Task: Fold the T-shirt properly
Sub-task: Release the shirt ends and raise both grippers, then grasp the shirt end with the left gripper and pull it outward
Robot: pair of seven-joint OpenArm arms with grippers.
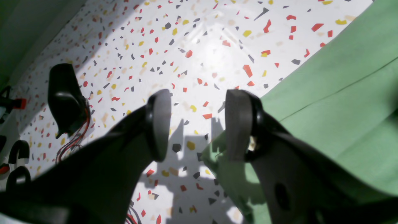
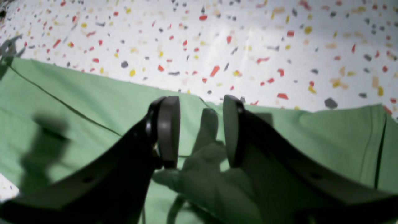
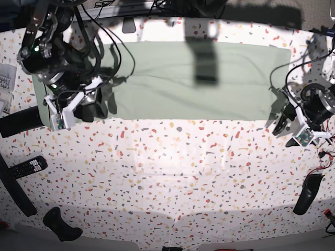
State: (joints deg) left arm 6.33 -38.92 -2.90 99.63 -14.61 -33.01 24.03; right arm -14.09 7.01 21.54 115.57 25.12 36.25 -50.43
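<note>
The pale sage-green fabric T-shirt (image 3: 193, 81) lies flat along the far edge of the speckled white table (image 3: 172, 167), with the left hand (image 1: 197, 124) and right hand (image 2: 200, 132) both parted, gripping nothing.

No legible text, labels, brands, numbers or signs in any view, remote (image 3: 24, 167) keys too small to read

This looks like a robot lab. Two black robot arms (image 3: 52, 63) stand over a white table (image 3: 172, 167) with red, yellow and grey specks. Black cables (image 3: 112, 47) hang around the arms, and red wires (image 3: 325, 157) trail near the edge. A remote (image 3: 27, 167) and black spare parts (image 3: 308, 193) lie on the table.
</note>
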